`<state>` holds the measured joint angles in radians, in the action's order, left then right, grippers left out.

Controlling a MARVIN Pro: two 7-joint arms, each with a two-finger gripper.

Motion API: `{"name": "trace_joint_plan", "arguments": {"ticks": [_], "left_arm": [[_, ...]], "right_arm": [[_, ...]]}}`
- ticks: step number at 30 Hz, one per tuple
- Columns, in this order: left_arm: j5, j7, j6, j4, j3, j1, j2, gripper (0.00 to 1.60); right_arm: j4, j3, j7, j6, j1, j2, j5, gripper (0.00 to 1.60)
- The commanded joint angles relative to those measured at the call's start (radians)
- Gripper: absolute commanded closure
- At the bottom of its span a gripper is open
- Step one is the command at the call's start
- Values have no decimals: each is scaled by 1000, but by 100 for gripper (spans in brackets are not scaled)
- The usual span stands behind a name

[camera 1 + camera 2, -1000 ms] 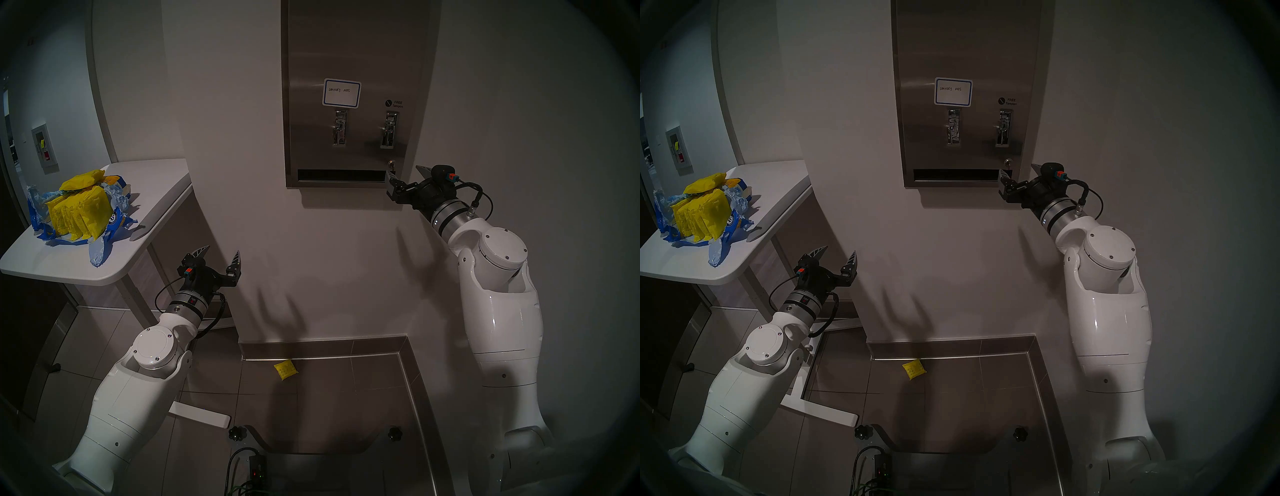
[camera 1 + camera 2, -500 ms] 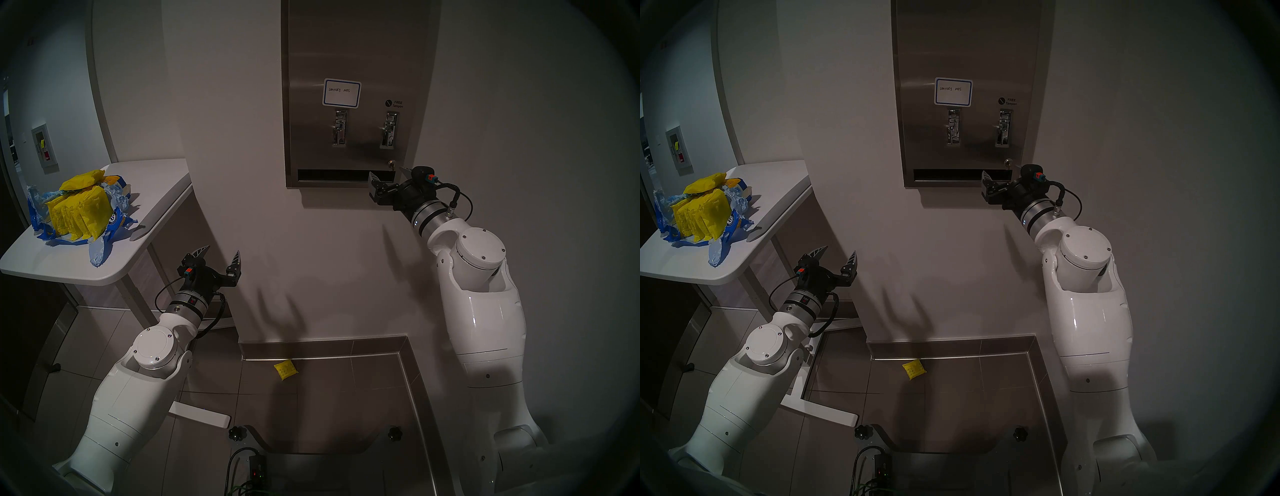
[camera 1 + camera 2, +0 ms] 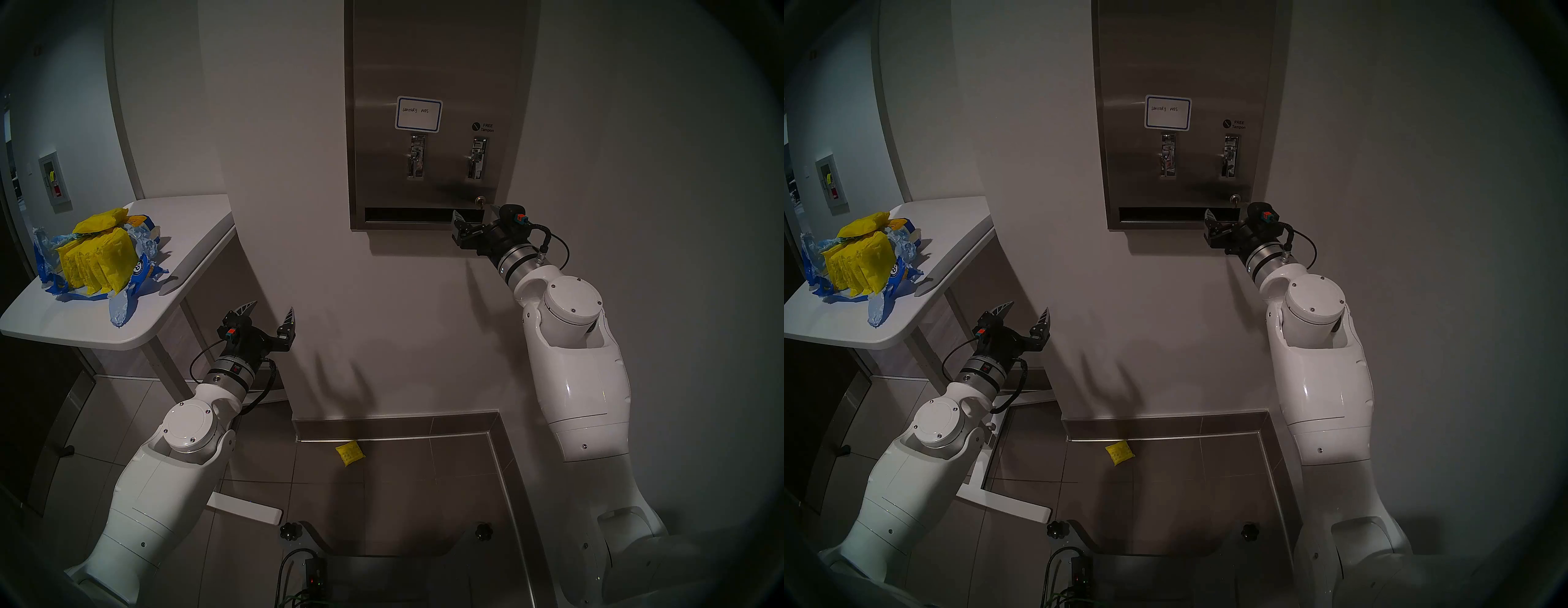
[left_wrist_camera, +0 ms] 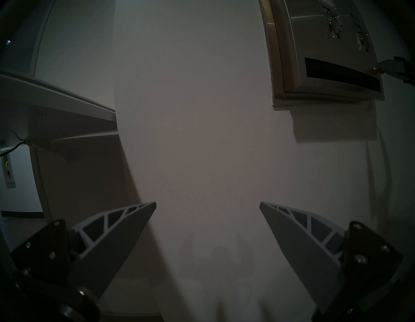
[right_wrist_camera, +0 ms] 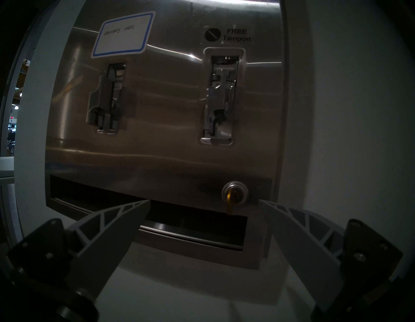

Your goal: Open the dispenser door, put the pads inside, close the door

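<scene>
The dispenser door (image 3: 432,63) is a brushed-steel panel, closed flush in its wall frame, with a blue-bordered label (image 3: 418,113), two levers and a bottom slot (image 5: 193,222). Its key lock (image 5: 234,195) holds a small brass key. My right gripper (image 3: 475,212) (image 5: 204,201) is open, its fingertips straddling the lock and the slot's right end, close to the door and holding nothing. Yellow pads (image 3: 95,259) lie piled on a white table (image 3: 191,237) at the left. One more pad (image 3: 350,453) lies on the floor. My left gripper (image 3: 273,306) (image 4: 207,203) hangs open and empty below the table, facing the wall.
A torn blue plastic bag (image 3: 127,297) lies around the pile of pads. The table's leg and white foot (image 3: 246,507) stand beside my left arm. A dark baseboard (image 3: 394,420) runs along the tiled floor. My base with cables (image 3: 314,577) sits at the bottom.
My right arm has swung left, carrying its open gripper from beside the dispenser's right edge to in front of the lock. The left arm has not moved.
</scene>
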<state>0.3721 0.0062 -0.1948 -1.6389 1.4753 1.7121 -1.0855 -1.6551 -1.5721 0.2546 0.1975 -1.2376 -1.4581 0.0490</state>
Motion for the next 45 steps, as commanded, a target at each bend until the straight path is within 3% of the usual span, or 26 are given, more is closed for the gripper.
{"name": "trace_joint_plan", "arguments": {"ticks": [1, 7, 9, 11, 13, 14, 15, 17, 19, 20, 21, 23, 25, 26, 27, 28, 45], "left_arm": [[0, 0, -12, -28, 9, -23, 1, 0], [0, 1, -13, -28, 9, -23, 1, 0], [0, 1, -13, -28, 9, -23, 1, 0], [0, 1, -13, -28, 9, -23, 1, 0], [0, 1, -13, -28, 9, -23, 1, 0], [0, 1, -13, -28, 9, -23, 1, 0], [0, 1, -13, -28, 9, -23, 1, 0], [0, 1, -13, -28, 9, -23, 1, 0], [0, 1, -13, -28, 9, -23, 1, 0], [0, 1, -13, -28, 9, -23, 1, 0], [0, 1, -13, -28, 9, -23, 1, 0], [0, 1, -13, -28, 9, -23, 1, 0], [0, 1, -13, -28, 9, -23, 1, 0], [0, 1, -13, -28, 9, -23, 1, 0], [0, 1, -13, -28, 9, -23, 1, 0], [0, 1, -13, -28, 9, -23, 1, 0], [0, 1, -13, -28, 9, -23, 1, 0]], "right_arm": [[0, -12, -6, -37, 78, 4, -2, 0], [21, -16, -3, -46, 87, 0, 1, 0], [28, -15, 1, -49, 88, 0, 1, 18], [30, -15, 3, -49, 89, -1, 3, 15], [35, -14, 6, -52, 90, -2, 4, 35], [36, -14, 7, -52, 90, -3, 4, 59], [38, -13, 8, -52, 91, -3, 4, 64], [42, -13, 11, -52, 92, -4, 7, 34], [47, -13, 14, -54, 94, -5, 7, 53], [47, -13, 14, -54, 94, -5, 7, 53], [51, -12, 16, -55, 94, -6, 7, 83], [54, -12, 19, -56, 95, -7, 7, 92], [56, -11, 21, -55, 96, -7, 7, 118], [56, -11, 20, -56, 95, -7, 7, 118], [57, -11, 21, -56, 95, -8, 6, 149], [58, -12, 21, -58, 94, -8, 6, 160], [16, -19, 2, -45, 79, -8, -4, 160]]}}
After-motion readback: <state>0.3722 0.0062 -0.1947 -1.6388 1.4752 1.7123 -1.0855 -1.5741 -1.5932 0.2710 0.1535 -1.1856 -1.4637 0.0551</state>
